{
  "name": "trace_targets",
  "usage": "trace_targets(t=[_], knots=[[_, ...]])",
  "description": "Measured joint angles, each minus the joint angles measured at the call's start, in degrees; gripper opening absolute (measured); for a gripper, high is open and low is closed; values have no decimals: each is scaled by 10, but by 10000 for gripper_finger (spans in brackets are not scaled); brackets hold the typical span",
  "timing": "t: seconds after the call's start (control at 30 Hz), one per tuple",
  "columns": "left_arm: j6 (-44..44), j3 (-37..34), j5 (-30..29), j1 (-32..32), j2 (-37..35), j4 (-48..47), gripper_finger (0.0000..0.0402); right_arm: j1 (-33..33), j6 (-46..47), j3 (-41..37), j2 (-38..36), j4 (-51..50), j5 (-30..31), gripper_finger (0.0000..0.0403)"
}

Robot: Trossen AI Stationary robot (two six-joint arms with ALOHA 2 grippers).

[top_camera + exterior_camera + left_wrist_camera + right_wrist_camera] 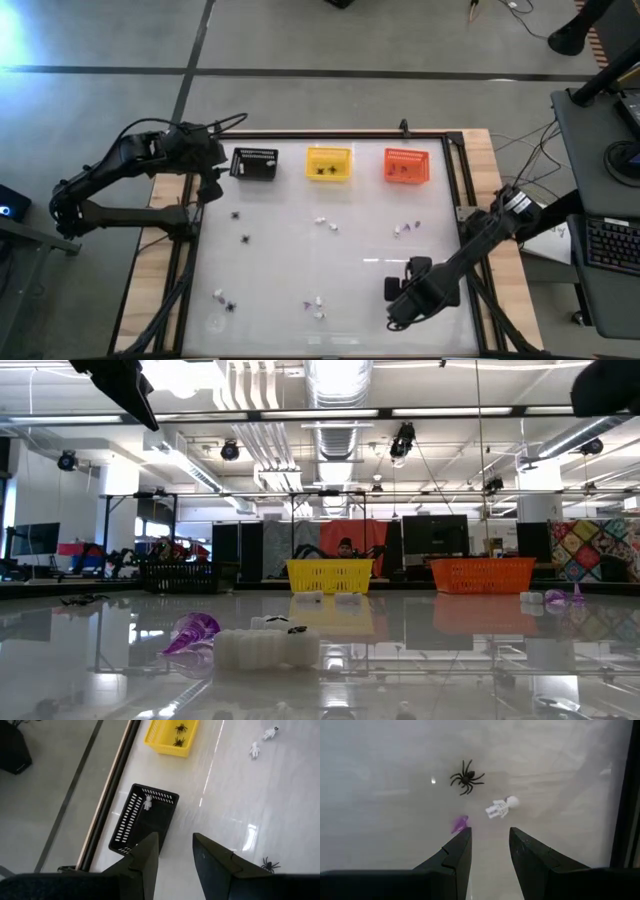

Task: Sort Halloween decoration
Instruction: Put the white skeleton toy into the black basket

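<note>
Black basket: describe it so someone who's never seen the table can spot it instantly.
Three small slatted baskets stand in a row along the far edge of the white table. The black basket is the leftmost, beside the yellow basket in the middle and closest to the left gripper. Unlike its neighbours it is dark, and the left wrist view shows one white skeleton inside it.

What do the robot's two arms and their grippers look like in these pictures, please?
Both arms are dark, jointed links; a thin black cable loops over the left arm. The left gripper and right gripper each have two matte black, wedge-shaped fingers. White markings are visible on the right arm.
</note>
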Motion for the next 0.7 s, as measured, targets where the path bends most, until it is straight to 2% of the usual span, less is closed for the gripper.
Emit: trace_targets(t=[0.6, 0.7], knots=[[0, 0, 0, 0, -2, -21, 105, 9, -17, -97, 2, 127, 10, 123], [0, 0, 0, 0, -3, -29, 105, 9, -12, -110, 3, 151, -5, 123]])
